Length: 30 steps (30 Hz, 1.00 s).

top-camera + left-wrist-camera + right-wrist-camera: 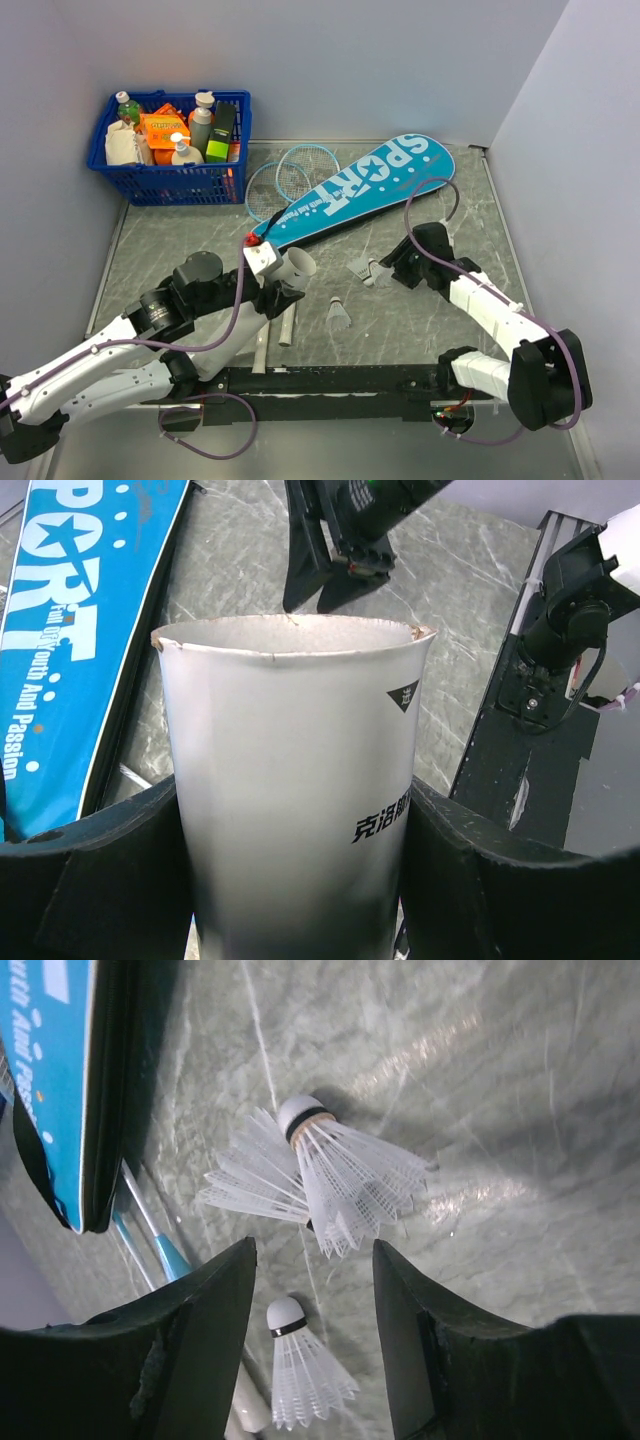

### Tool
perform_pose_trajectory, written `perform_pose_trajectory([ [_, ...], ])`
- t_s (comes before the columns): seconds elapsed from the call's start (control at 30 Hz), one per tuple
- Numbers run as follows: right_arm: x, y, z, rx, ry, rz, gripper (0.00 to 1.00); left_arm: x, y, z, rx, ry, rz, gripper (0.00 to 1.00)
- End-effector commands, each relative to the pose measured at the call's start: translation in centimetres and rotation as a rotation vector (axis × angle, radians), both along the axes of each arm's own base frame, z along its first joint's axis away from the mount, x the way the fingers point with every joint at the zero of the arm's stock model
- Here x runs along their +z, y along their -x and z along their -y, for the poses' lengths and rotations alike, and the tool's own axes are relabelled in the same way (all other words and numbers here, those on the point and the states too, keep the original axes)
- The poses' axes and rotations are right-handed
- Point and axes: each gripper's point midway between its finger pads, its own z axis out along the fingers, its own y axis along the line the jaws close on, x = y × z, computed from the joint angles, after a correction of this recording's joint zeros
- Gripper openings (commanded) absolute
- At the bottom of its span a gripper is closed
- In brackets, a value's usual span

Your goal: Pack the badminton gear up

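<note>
Racket handles [286, 326] lie nearest the arm bases, flat on the table [420, 325], their shafts running up under the left arm. Just above them the left gripper [270, 275] is clamped on a white paper cup [290, 760], one finger on each side of its body. The cup is tipped so that its open mouth faces the right arm; I judge it is held this way as a container for the shuttlecocks.

A single shuttlecock [338, 316] lies on its side between the two arms, free of both. Beyond it the right gripper [312, 1270] hangs over the table with its jaws apart and nothing between them. Just past its fingertips lies a second cluster of white feathers [320, 1175], probably two shuttlecocks with overlapping skirts, though only one cork shows clearly. The spread jaws suit a grab at that cluster.

Farther back the teal bag [360, 188] lies flat and diagonal. The racket heads [300, 170] sit beside its upper edge, not yet inside. The blue basket [165, 185] of bottles stands in the far left corner.
</note>
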Motion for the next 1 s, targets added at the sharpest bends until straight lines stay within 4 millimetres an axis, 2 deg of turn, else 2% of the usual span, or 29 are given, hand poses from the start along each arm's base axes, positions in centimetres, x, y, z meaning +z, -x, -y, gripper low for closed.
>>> perform_pose_trajectory([
  [0.0,0.3,-1.2,-1.7,-0.092,-0.103,0.018,0.57,0.3,0.3,0.0,0.024,0.043,-0.073,0.01],
  [0.37,-1.5,-2.3,-2.2,-0.150,-0.127,0.000,0.48,0.1,0.5,0.2,0.009,0.040,-0.075,0.01],
  [0.4,-1.9,-2.5,-1.8,-0.169,-0.111,0.005,0.46,0.0,0.4,0.2,0.010,0.037,-0.076,0.01],
  [0.57,-2.4,-2.8,-1.2,-0.195,-0.076,-0.001,0.30,-0.2,0.4,0.4,0.008,0.030,-0.079,0.01],
  [0.6,-2.5,-2.9,-0.8,-0.209,-0.063,0.004,0.23,-0.4,0.4,0.4,0.009,0.026,-0.082,0.01],
  [0.67,-2.4,-2.8,-0.3,-0.224,-0.043,0.004,0.15,-0.5,0.3,0.4,0.010,0.021,-0.081,0.01],
  [0.7,-1.9,-3.0,0.1,-0.234,-0.030,0.021,0.07,-0.6,0.3,0.5,0.009,0.018,-0.085,0.01],
  [0.77,-1.2,-2.8,0.5,-0.222,0.005,0.028,0.00,-0.7,0.3,0.5,0.007,0.017,-0.085,0.01],
  [0.93,2.7,-2.6,2.5,-0.201,0.102,0.125,0.00,-1.1,0.2,0.8,-0.001,0.002,-0.093,0.01],
  [0.97,4.2,-2.8,2.7,-0.190,0.113,0.160,0.00,-1.3,0.4,0.8,-0.010,-0.004,-0.095,0.01],
])
